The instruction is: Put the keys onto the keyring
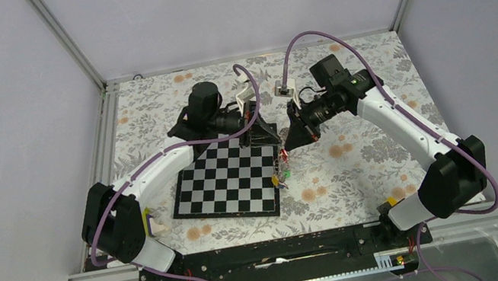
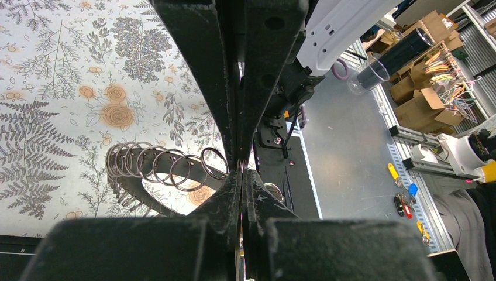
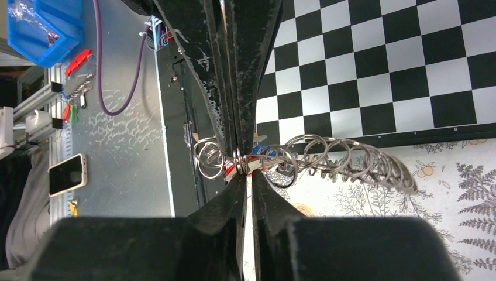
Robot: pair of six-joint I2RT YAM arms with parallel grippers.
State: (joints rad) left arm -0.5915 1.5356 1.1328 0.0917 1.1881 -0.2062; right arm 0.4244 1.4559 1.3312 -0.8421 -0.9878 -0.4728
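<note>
Keyring [image 3: 351, 161] wire is pinched between the tips of your right pincer [image 3: 243, 170], whose jaws are together on one loop near the coil's end. A few loops spill out on the other side of the tips. Your left pincer [image 2: 241, 171] is shut as well, and the last loop of the coil meets its fingertips, so it looks clamped on the wire too. A red tag and a blue one of the keys [image 3: 260, 165] sit right at the right pincer's tips, threaded among the loops as far as you can tell.

The whole bundle is held up in the air above the right edge of the chessboard [image 3: 409, 58], over the flowered worktop [image 2: 58, 88].

The risk from here is a slip. The hold is on thin round wire at the very fingertips, so a pull or twist from either arm could let the drawn-out coil spring back and shake the keys loose. Pulling harder could also leave the ring bent open.

The ring is no flat hoop now — it is stretched into a spring. Its long axis runs sideways from the fingertips, roughly along the board's edge and sagging a little at the far end, which no grip holds in these views.
</note>
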